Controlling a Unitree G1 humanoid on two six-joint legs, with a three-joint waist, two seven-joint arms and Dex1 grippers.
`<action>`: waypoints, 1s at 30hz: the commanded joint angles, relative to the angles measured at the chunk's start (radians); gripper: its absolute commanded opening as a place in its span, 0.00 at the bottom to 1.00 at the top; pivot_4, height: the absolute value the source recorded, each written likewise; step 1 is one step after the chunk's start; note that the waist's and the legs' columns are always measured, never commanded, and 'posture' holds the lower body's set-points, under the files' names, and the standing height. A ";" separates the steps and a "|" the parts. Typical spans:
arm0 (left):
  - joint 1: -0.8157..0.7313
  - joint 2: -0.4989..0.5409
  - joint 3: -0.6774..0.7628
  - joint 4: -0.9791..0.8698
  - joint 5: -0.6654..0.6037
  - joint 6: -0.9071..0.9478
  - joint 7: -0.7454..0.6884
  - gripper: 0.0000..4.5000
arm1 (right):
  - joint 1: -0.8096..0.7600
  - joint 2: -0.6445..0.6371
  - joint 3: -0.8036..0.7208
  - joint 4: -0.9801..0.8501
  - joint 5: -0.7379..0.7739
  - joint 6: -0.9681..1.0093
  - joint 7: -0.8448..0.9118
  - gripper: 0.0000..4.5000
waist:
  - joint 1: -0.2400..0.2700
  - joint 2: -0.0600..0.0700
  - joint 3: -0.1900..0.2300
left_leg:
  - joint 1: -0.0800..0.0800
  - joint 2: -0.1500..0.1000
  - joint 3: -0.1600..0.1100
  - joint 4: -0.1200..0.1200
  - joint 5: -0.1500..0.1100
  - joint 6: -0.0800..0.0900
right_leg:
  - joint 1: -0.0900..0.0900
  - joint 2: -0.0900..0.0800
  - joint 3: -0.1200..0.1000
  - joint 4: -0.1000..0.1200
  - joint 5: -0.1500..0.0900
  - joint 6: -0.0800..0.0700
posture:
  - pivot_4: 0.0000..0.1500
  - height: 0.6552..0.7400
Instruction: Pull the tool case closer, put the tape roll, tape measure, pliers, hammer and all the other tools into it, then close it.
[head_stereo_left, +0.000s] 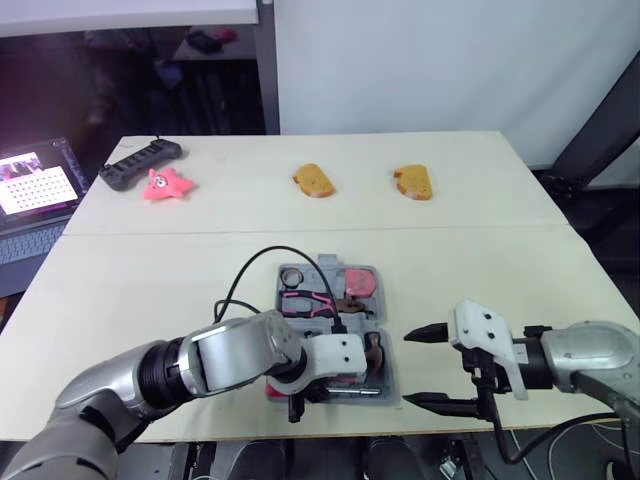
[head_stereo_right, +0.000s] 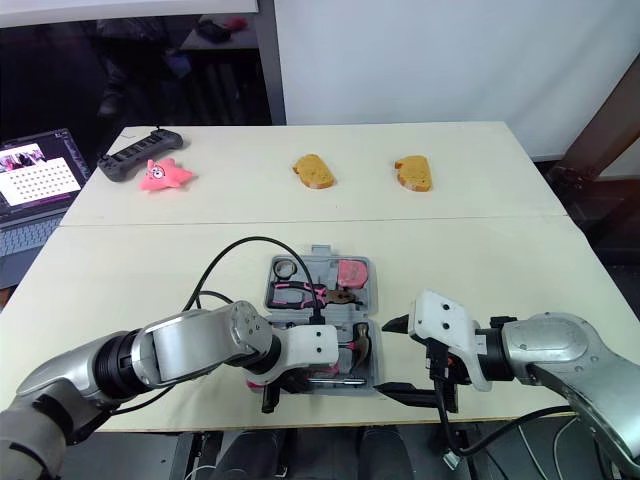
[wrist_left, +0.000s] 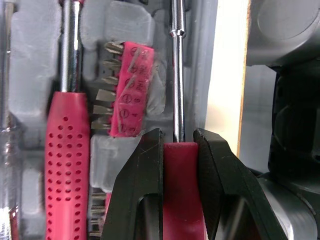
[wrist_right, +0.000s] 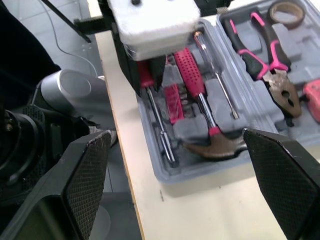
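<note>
The grey tool case (head_stereo_left: 322, 270) lies open at the table's front middle. In it are the tape roll (head_stereo_left: 291, 276), the pink-handled pliers (head_stereo_left: 305, 300), the pink tape measure (head_stereo_left: 360, 282), the hammer (wrist_right: 215, 145) with its red dotted handle (wrist_left: 67, 165), and a red bit holder (wrist_left: 131, 87). My left gripper (wrist_left: 178, 136) is shut on the red handle of a screwdriver (wrist_left: 176, 75), whose steel shaft lies along the case's nearest slot. It hangs over the case's front edge (head_stereo_left: 296, 400). My right gripper (head_stereo_left: 405, 367) stands open just right of the case, with nothing in it.
At the far side lie two bread-like pieces (head_stereo_left: 314, 180) (head_stereo_left: 413, 182), a pink star toy (head_stereo_left: 165, 185) and a black controller (head_stereo_left: 140, 162). A laptop (head_stereo_left: 35, 190) sits off the left edge. A black cable (head_stereo_left: 260, 262) loops over the table left of the case.
</note>
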 joint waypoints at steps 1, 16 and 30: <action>0.006 -0.002 -0.004 -0.013 0.007 -0.028 -0.001 0.09 | -0.006 -0.002 -0.004 -0.005 -0.010 -0.019 0.002 1.00 | 0.000 0.000 0.000 | 0.000 0.000 0.000 0.000 0.000 0.000 | 0.000 0.000 0.000 0.000 0.000 0.000 | 1.00 1.00; 0.071 -0.016 -0.044 0.059 0.094 -0.169 0.012 0.09 | 0.002 0.008 0.012 -0.014 -0.016 -0.015 -0.012 1.00 | 0.029 0.002 -0.001 | 0.001 0.000 0.001 0.002 0.000 0.000 | 0.003 -0.001 0.001 -0.001 0.000 0.000 | 1.00 1.00; 0.051 0.040 -0.041 0.001 0.141 -0.200 -0.023 0.96 | -0.024 0.021 0.026 -0.014 -0.001 -0.007 -0.018 1.00 | 0.024 0.001 -0.001 | 0.001 -0.001 0.000 0.002 0.000 0.000 | 0.003 -0.001 0.001 -0.001 0.000 0.000 | 1.00 1.00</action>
